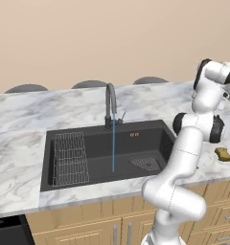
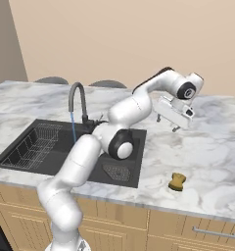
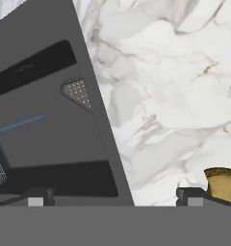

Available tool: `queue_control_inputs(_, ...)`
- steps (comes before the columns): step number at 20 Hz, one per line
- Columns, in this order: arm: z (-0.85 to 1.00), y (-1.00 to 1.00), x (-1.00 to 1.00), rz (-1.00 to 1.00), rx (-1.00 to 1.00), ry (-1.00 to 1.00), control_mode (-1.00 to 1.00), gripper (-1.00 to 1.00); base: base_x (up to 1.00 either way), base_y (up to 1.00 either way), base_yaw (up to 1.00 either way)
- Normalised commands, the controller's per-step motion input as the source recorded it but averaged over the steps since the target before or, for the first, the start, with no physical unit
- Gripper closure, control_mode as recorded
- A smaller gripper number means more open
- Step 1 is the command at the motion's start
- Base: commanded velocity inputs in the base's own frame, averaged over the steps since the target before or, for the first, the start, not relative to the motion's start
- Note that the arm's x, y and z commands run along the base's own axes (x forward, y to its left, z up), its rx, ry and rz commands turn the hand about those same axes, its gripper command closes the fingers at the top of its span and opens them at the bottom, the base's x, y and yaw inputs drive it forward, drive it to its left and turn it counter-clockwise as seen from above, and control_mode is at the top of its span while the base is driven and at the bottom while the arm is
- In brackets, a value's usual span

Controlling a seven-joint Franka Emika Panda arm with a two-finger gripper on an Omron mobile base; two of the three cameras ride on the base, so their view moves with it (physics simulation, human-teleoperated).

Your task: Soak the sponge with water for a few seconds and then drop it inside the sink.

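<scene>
No legible txt — small orange mark on sink [image 1: 49, 158] wall, unreadable.

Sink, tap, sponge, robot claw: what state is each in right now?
Sink: no sponge in it, water falling in.
Tap: on.
Water: thin blue stream.
Sponge: lying on the counter, right of the sink, untouched.
Gripper: open, holding nothing, above the counter.

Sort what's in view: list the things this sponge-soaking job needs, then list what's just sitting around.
Job:
small mustard-yellow wavy-sided sponge on the marble countertop
thin bright blue water stream
dark grey curved faucet
large matte black sink basin
open two-finger gripper, holding nothing

Bystanders:
wire rack
grey mesh drain
</scene>
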Motion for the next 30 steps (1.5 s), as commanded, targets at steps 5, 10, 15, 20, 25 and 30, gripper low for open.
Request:
queue_control_inputs(5,-0.46,0.00,-1.00,-0.03,-0.05,-0.26,-1.00,-1.00,0.00,0.00,0.00)
queue_control_inputs(10,0.11,0.08,-0.92,-0.02,-0.10,-0.08,-1.00,-1.00,0.00,0.00,0.00)
queue_control_inputs(15,0.14,0.38,-0.52,0.00,-0.23,-0.01,-1.00,-1.00,0.00,0.00,0.00)
queue_control_inputs(20,-0.07,0.28,-0.45,0.00,-0.34,-0.14,-1.00,-1.00,0.00,0.00,0.00)
queue_control_inputs(25,0.02,0.00,-0.38,0.00,-0.21,-0.06,-1.00,-1.00,0.00,0.00,0.00)
queue_control_inputs(30,0.26,0.01,-0.22,0.00,-0.08,0.02,-1.00,-1.00,0.00,0.00,0.00)
